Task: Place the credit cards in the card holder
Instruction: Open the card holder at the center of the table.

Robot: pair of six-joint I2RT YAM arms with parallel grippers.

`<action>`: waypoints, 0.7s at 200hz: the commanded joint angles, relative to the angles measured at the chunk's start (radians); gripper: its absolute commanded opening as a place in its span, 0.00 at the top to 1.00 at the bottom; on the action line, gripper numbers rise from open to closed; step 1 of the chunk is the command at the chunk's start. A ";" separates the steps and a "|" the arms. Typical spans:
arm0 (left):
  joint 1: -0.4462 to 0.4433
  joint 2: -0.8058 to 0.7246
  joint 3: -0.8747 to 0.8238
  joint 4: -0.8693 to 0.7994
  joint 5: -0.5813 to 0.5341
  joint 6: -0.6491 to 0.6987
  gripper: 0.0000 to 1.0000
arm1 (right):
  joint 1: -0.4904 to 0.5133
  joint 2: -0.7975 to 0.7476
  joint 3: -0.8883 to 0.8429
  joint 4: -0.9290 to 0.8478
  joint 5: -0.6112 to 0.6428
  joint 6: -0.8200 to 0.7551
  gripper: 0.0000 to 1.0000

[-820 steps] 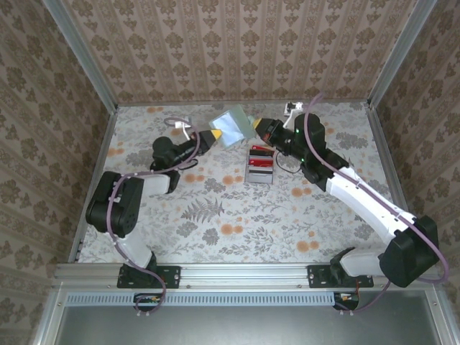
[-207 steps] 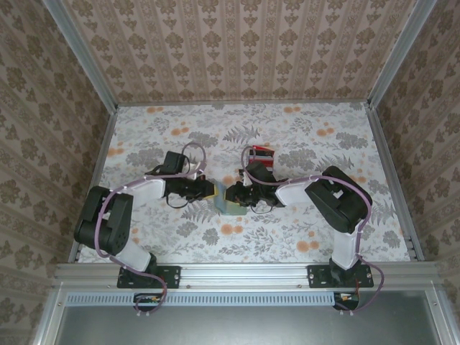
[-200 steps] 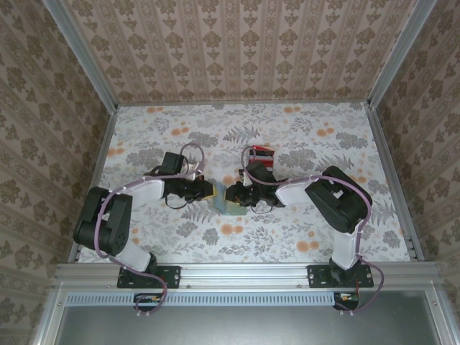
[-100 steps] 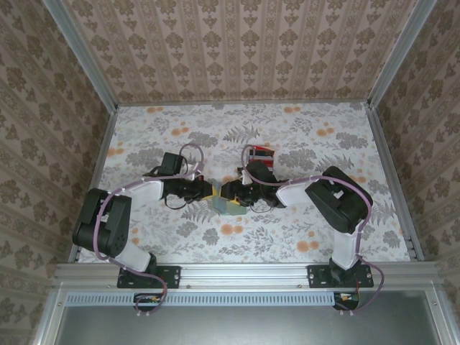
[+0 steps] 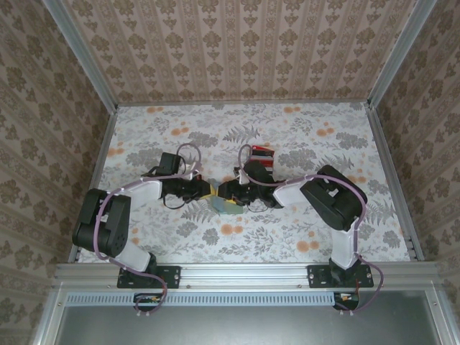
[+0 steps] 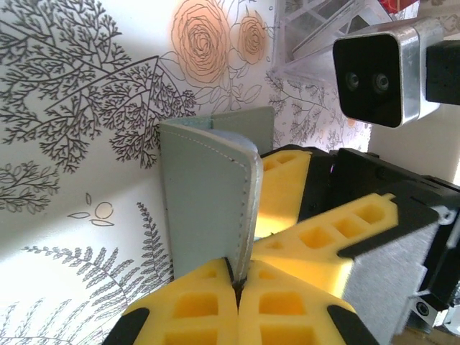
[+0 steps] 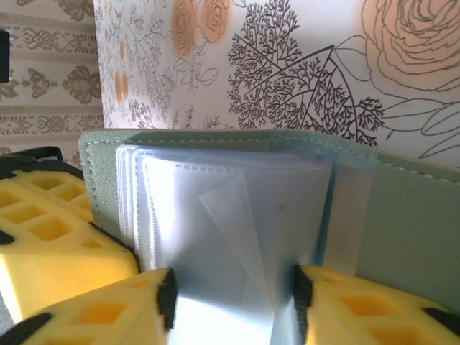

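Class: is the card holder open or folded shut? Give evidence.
Open. The card holder shows clear sleeves fanned between spread covers; the left gripper pinches one cover.

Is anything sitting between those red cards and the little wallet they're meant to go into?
No loose object lies between them. Only the right gripper and its wrist, fingers either side of the card holder's clear sleeves, sit between the holder and the credit cards stacked behind.
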 commanded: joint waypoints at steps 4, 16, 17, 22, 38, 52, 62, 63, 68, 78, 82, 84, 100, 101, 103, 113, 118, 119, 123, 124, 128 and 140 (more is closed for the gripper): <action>-0.012 0.004 -0.012 0.062 0.034 -0.020 1.00 | 0.031 0.053 0.006 -0.025 -0.011 0.001 0.62; -0.009 0.002 -0.013 0.057 0.034 -0.017 1.00 | 0.031 0.053 0.003 -0.027 -0.010 -0.001 0.66; -0.009 0.002 -0.014 0.056 0.034 -0.017 1.00 | 0.031 0.053 0.002 -0.028 -0.009 0.000 0.67; -0.008 -0.001 -0.013 0.053 0.032 -0.015 1.00 | 0.029 0.051 -0.002 -0.028 -0.007 -0.002 0.68; 0.004 -0.014 -0.016 0.038 0.028 -0.008 1.00 | 0.026 0.042 -0.015 -0.028 -0.004 0.000 0.65; 0.019 -0.027 -0.025 0.025 0.018 0.000 1.00 | 0.017 0.029 -0.031 -0.026 0.000 0.002 0.57; 0.033 -0.033 -0.029 0.008 0.009 0.009 1.00 | 0.010 0.016 -0.046 -0.029 0.004 -0.001 0.56; 0.034 -0.034 -0.029 0.007 0.008 0.010 1.00 | 0.009 0.015 -0.047 -0.030 0.004 -0.002 0.56; 0.042 -0.038 -0.032 -0.002 0.006 0.016 1.00 | 0.006 0.009 -0.052 -0.033 0.005 -0.004 0.56; 0.057 -0.043 -0.038 -0.012 0.006 0.027 1.00 | -0.001 -0.004 -0.060 -0.048 0.014 -0.015 0.56; 0.064 -0.045 -0.040 -0.015 0.006 0.030 1.00 | -0.002 -0.010 -0.061 -0.057 0.017 -0.021 0.56; 0.066 -0.048 -0.041 -0.017 0.006 0.031 1.00 | -0.004 -0.014 -0.060 -0.062 0.018 -0.025 0.56; 0.084 -0.057 -0.049 -0.020 0.007 0.035 1.00 | -0.006 -0.027 -0.055 -0.112 0.040 -0.053 0.56; 0.084 -0.059 -0.049 -0.020 0.007 0.035 1.00 | -0.006 -0.027 -0.055 -0.115 0.042 -0.056 0.56; 0.085 -0.059 -0.051 -0.022 0.008 0.036 1.00 | -0.007 -0.029 -0.055 -0.119 0.043 -0.058 0.56; 0.087 -0.065 -0.049 -0.024 0.011 0.039 1.00 | -0.009 -0.033 -0.055 -0.132 0.054 -0.063 0.58; 0.087 -0.068 -0.049 -0.030 0.012 0.043 1.00 | -0.008 -0.035 -0.055 -0.141 0.061 -0.067 0.58; 0.087 -0.069 -0.048 -0.032 0.011 0.044 1.00 | -0.008 -0.034 -0.055 -0.144 0.063 -0.067 0.58; 0.087 -0.073 -0.047 -0.038 0.009 0.046 1.00 | -0.011 -0.035 -0.055 -0.154 0.069 -0.070 0.59; 0.087 -0.073 -0.047 -0.039 0.009 0.048 1.00 | -0.010 -0.035 -0.055 -0.155 0.071 -0.070 0.60; 0.087 -0.077 -0.046 -0.044 0.008 0.051 1.00 | -0.010 -0.036 -0.055 -0.165 0.079 -0.072 0.60; 0.089 -0.089 -0.045 -0.056 0.000 0.058 1.00 | -0.010 -0.033 -0.055 -0.176 0.091 -0.079 0.64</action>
